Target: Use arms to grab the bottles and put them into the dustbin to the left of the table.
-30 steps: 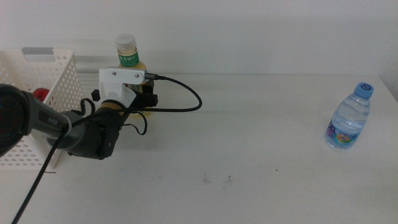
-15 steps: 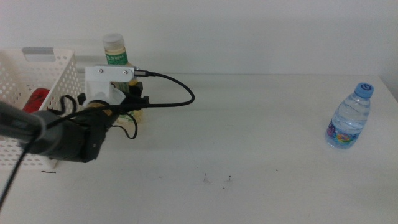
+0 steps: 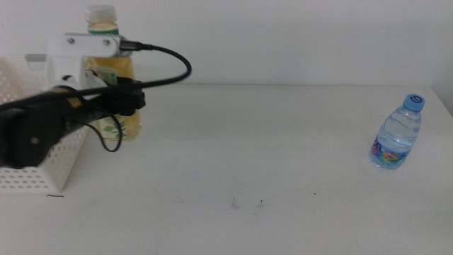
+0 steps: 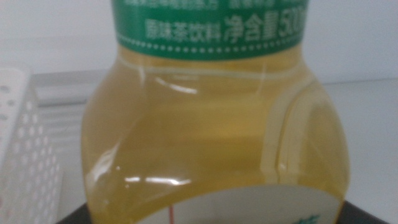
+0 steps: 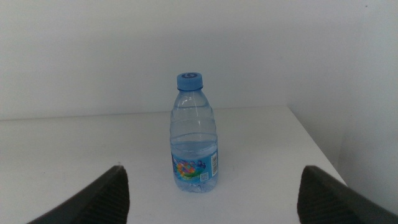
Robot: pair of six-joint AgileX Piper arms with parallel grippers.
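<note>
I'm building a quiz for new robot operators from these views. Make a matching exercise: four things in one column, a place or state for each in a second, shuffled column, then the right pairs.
Things:
1. tea bottle
2. water bottle
3. dustbin
4. right gripper

Places or states:
A. standing alone near the table's right edge
B. jaws open, facing the water bottle
C. held by the left gripper, above the table
D. at the table's left edge

Pairs: 1-C, 2-A, 3-D, 4-B

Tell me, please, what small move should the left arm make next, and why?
Probably carry the tea bottle further left, over the dustbin, before opening. The left hand holds it lifted beside the dustbin's near wall, not yet above the opening.
</note>
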